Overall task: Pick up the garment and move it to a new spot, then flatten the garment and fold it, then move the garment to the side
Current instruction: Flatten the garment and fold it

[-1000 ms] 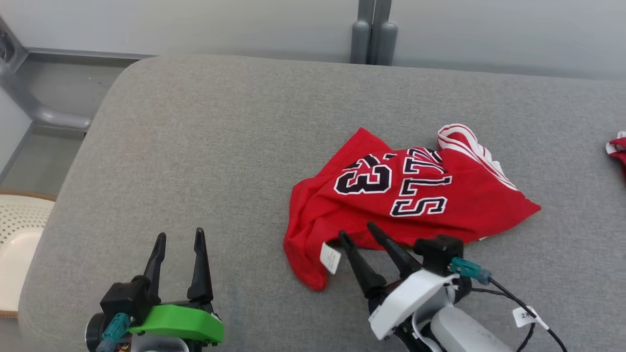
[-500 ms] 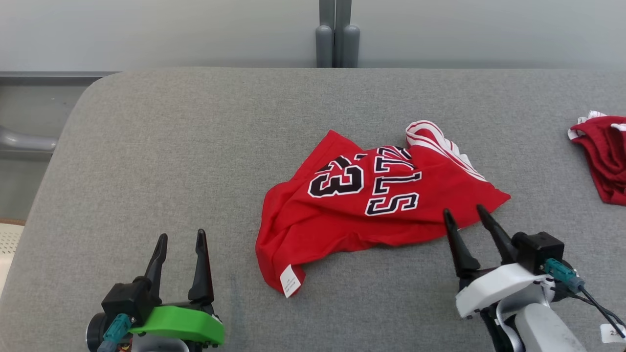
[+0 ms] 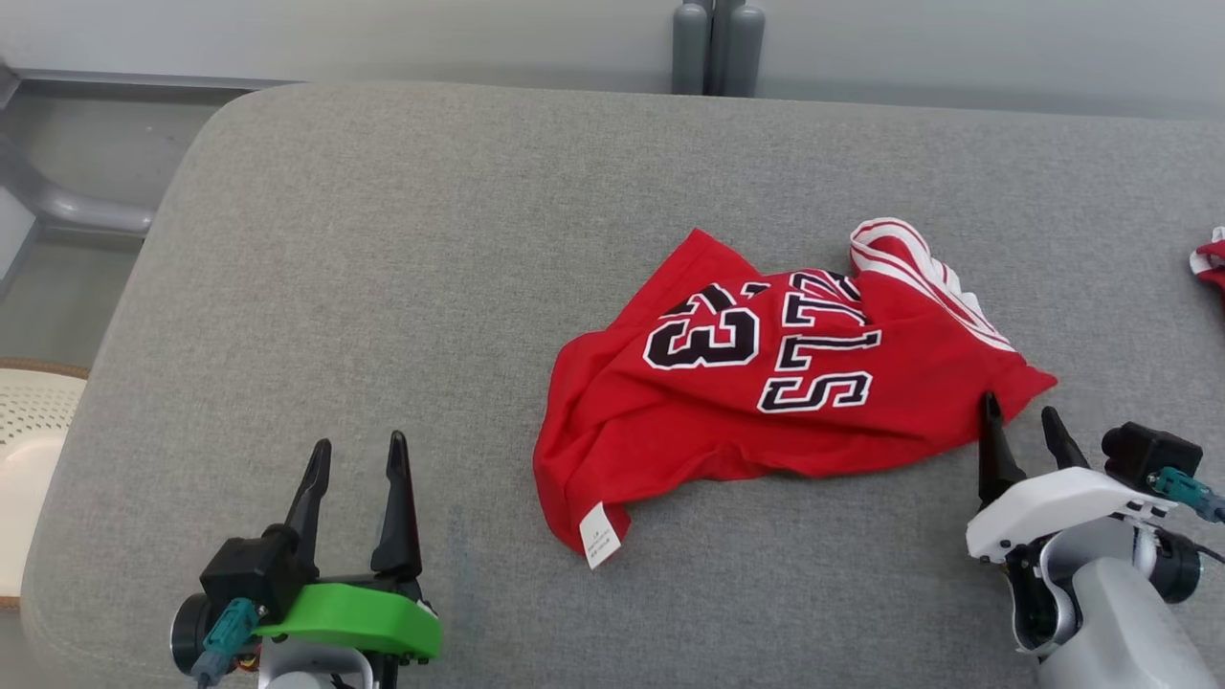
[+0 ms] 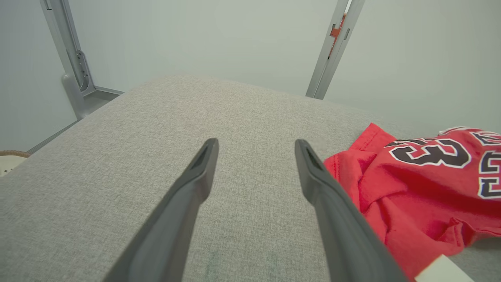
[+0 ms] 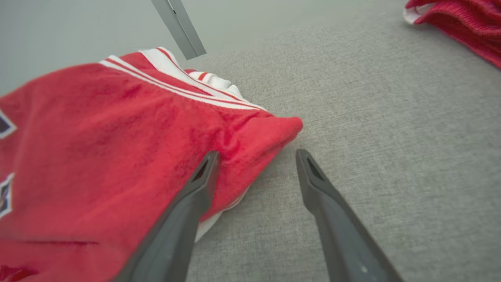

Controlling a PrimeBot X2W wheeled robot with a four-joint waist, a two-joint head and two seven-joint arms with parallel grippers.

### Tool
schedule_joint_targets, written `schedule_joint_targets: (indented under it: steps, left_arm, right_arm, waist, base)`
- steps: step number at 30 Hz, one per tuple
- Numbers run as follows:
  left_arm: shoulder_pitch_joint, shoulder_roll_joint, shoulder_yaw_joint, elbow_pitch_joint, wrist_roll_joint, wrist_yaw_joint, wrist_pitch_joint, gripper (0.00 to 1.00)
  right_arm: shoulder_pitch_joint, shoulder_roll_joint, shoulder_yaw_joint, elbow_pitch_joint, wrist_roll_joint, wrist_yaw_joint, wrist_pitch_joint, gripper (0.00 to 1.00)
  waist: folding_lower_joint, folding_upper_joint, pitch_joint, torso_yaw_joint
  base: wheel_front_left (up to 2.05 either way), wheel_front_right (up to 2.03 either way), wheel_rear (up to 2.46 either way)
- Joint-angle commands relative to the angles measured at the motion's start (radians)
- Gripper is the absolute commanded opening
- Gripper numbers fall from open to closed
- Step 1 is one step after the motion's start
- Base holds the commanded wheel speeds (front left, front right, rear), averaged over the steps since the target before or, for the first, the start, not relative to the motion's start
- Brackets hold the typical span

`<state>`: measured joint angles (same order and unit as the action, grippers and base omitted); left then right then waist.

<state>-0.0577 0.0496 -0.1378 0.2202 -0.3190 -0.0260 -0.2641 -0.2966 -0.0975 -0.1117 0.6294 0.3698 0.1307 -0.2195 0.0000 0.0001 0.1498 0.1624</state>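
Right hand [image 3: 1018, 406] now at garment [image 5: 117, 137] corner

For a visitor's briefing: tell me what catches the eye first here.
The crumpled red jersey with its black-and-white 23 stands out, lying right of centre on the grey fabric surface. The right claw stands open at the jersey's right corner; the left claw, on a bright green mount, is open at the lower left. Another red garment lies at the far right edge.

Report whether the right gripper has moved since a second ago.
Yes: the right gripper went rightward along the jersey, from its tag to its right corner.
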Motion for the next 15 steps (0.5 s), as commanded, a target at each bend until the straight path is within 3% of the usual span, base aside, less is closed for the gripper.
schedule_joint_targets:
  steps: [1,4,6,10,15]
  left_arm:
    - [-0.016,0.002,0.001,0.000,0.004,0.000,0.000,1.00]
    - [-0.019,0.002,0.004,0.002,0.006,0.001,0.000,1.00]
    - [-0.019,0.002,0.006,0.003,0.006,0.003,0.000,1.00]
    - [-0.017,0.002,0.007,0.004,0.006,0.006,0.000,1.00]
    - [-0.010,0.002,0.004,0.003,0.009,0.006,0.000,1.00]
  right_arm:
    - [-0.025,0.002,0.019,0.016,0.035,0.000,0.009,1.00]
    - [-0.044,-0.012,0.068,0.043,0.099,0.000,0.020,1.00]
    - [-0.057,-0.020,0.100,0.051,0.138,0.000,0.017,0.45]
    - [-0.068,-0.042,0.162,0.057,0.193,0.000,0.007,0.00]
    - [-0.091,-0.069,0.219,0.013,0.222,0.000,-0.025,0.00]
  waist:
    - [0.0000,-0.0001,0.016,0.015]
    - [0.0000,-0.0001,0.019,0.017]
    - [0.0000,-0.0001,0.019,0.015]
    - [0.0000,-0.0001,0.013,0.006]
    - [0.0000,-0.0001,0.005,-0.006]
  base:
    - [0.00,0.00,0.00]
    - [0.00,0.00,0.00]
    - [0.00,0.00,0.00]
    - [0.00,0.00,0.00]
    - [0.00,0.00,0.00]
